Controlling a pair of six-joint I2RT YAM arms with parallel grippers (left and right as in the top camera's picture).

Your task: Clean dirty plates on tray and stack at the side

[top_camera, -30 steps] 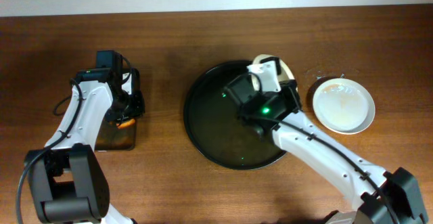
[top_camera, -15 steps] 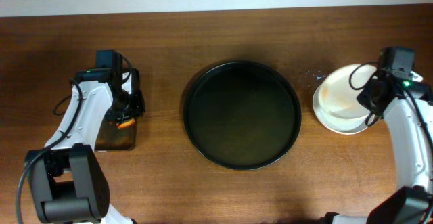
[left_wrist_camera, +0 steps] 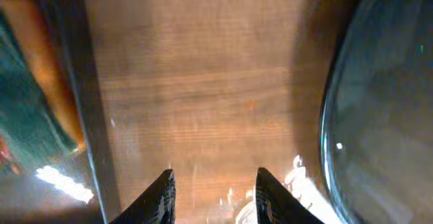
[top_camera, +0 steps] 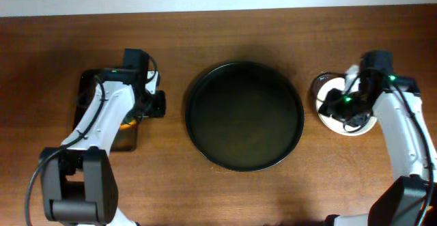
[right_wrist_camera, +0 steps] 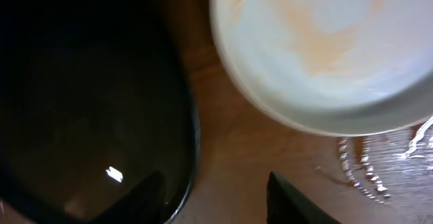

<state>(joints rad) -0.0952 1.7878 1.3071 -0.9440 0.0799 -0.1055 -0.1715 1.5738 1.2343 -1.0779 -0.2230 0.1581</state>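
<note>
tray (top_camera: pixel 244 115) bare; plates (right_wrist_camera: pixel 325 48) look stacked beside it, top one faintly orange-smeared. left gripper (left_wrist_camera: pixel 212 193) and right gripper (right_wrist_camera: pixel 216 197) spread, empty.

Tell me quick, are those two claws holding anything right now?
Left gripper: open, empty, above the brown wooden table.
Right gripper: open, empty, beside the smeared round pale plate.

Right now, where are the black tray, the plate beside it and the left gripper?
black tray (top_camera: pixel 244 115): overhead view, bare middle of its floor.
plate (right_wrist_camera: pixel 325 45): right wrist view, middle of its inside surface.
left gripper (left_wrist_camera: pixel 214 187): left wrist view, midway between its fingertips.
</note>
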